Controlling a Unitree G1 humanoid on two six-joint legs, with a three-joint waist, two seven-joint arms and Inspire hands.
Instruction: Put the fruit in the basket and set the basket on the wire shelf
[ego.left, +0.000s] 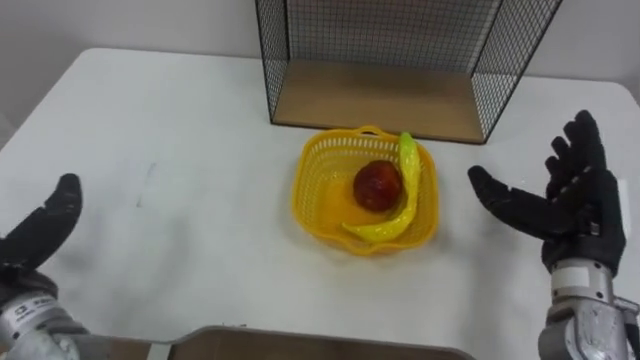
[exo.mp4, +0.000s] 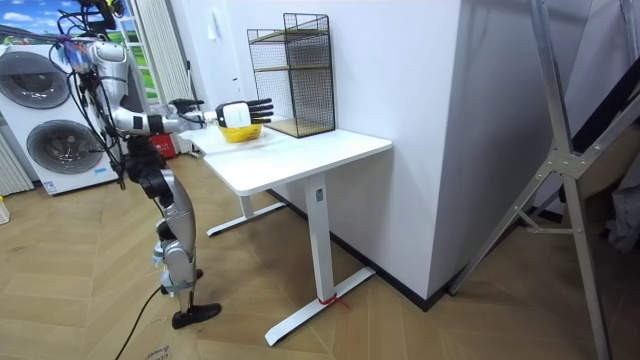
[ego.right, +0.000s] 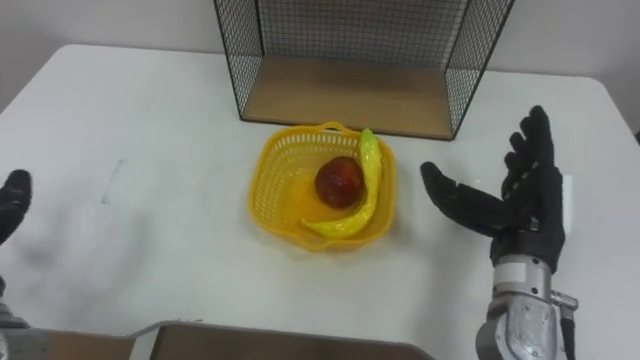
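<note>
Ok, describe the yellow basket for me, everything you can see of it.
The yellow plastic basket is roundish, with latticed walls, a wavy rim and a small handle loop at the back. It stands upright on the white table, close in front of the black wire shelf. Inside lie a round red fruit and a yellow-green banana draped along its right side. The open left hand and right hand flank it without touching.
</note>
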